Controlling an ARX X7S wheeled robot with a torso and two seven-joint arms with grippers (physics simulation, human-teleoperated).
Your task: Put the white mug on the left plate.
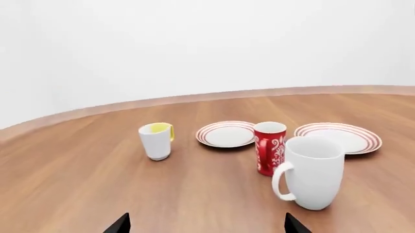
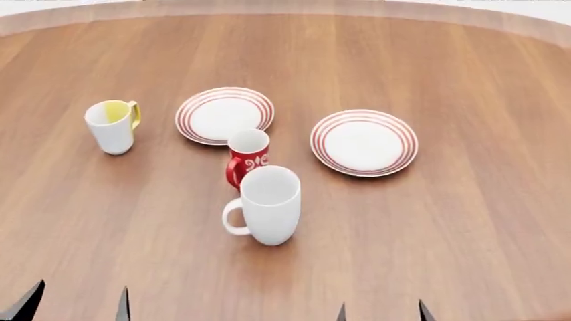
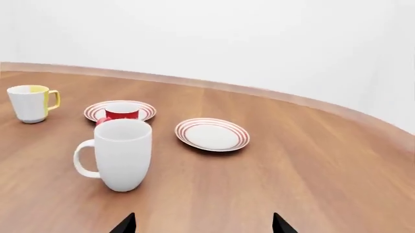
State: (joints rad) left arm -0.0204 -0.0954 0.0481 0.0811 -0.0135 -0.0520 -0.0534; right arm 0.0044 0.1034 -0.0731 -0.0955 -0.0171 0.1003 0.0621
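Both my left claw (image 2: 79, 304) and right claw (image 2: 381, 311) hang spread and empty because the white mug (image 2: 266, 204) stands ungrasped, the left plate (image 2: 224, 115) at its eleven o'clock, behind the red mug (image 2: 247, 156).

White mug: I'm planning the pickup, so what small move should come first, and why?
Probably advance the left end effector toward the white mug. Both end effectors sit at the near table edge, open and empty; the mug stands upright, handle toward the robot's left, in front of the red mug.
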